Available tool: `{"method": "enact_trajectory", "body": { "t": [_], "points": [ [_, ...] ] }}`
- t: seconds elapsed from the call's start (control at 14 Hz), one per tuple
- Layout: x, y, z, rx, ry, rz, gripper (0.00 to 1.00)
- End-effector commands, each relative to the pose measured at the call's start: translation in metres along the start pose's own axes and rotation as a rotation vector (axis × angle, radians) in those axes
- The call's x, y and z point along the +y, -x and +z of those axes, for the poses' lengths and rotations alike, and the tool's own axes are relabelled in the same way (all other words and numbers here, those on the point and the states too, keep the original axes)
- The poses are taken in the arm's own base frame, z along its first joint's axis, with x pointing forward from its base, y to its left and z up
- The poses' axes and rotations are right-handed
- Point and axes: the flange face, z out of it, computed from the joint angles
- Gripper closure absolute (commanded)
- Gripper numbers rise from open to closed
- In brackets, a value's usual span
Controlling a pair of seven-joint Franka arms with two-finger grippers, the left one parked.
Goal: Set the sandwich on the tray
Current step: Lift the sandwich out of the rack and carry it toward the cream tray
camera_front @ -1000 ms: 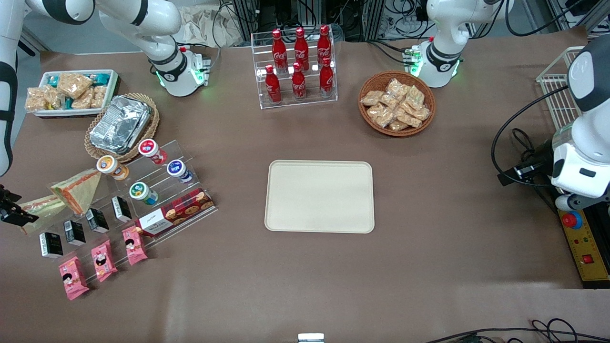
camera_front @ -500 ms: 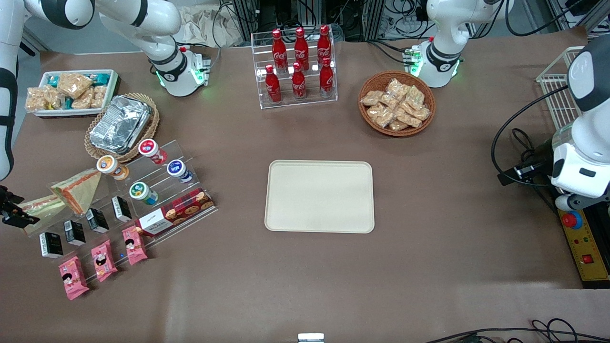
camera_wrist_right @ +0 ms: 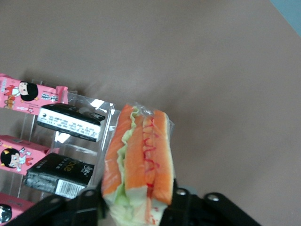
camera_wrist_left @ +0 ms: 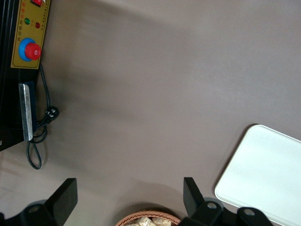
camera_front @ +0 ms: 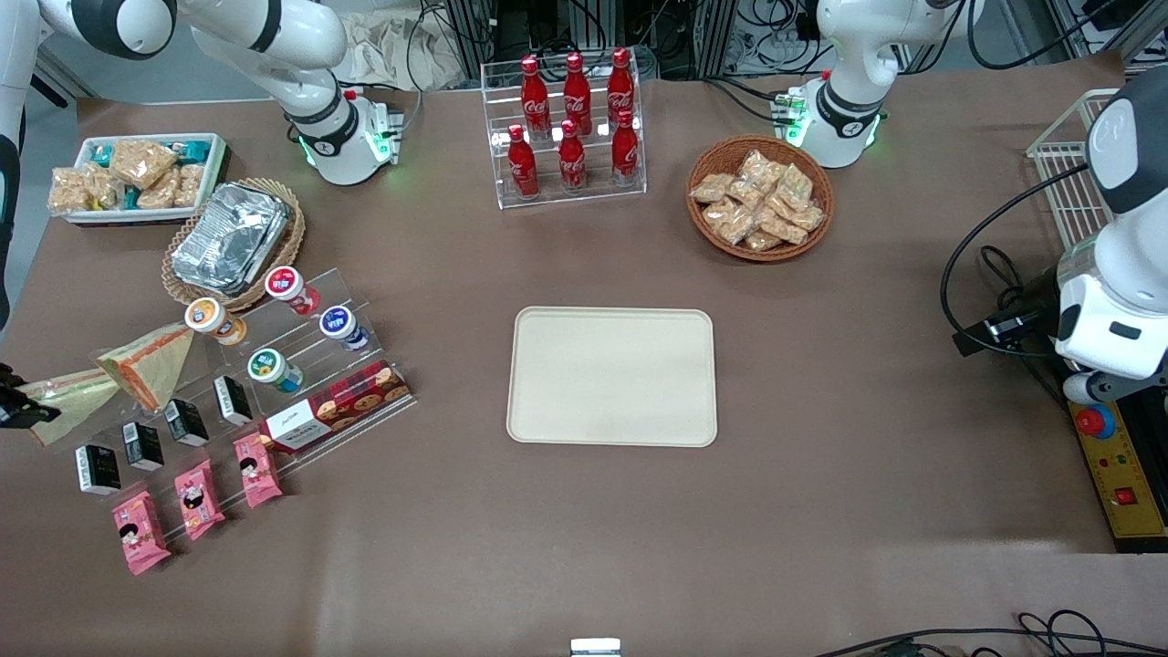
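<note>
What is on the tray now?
Nothing lies on the tray; its whole surface shows bare. The sandwich is in the claw, at the working arm's end of the table.

Place: robotics lab staged as a snack shop
Lab signs: arm bases bolted to the brown worktop (camera_front: 821,511), emergency-stop box (camera_front: 1118,465), cable bundles
Shop signs: cola bottle rack (camera_front: 566,128), snack baskets
</note>
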Motion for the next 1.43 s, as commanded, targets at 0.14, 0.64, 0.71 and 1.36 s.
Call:
{"method": "enact_trajectory", "body": {
  "t": [0.14, 0.64, 0.71, 1.36],
  "points": [
    [-0.007, -0.006, -0.024, -0.021, -0.029, -0.044, 0.86],
    [-0.04, 0.009, -0.105, -0.076, -0.055, -0.116, 0.86],
    [-0.051, 0.015, -0.123, -0.077, -0.067, -0.141, 0.86],
    [-0.17, 0.118, -0.221, -0.081, -0.199, -0.424, 0.86]
  ]
}}
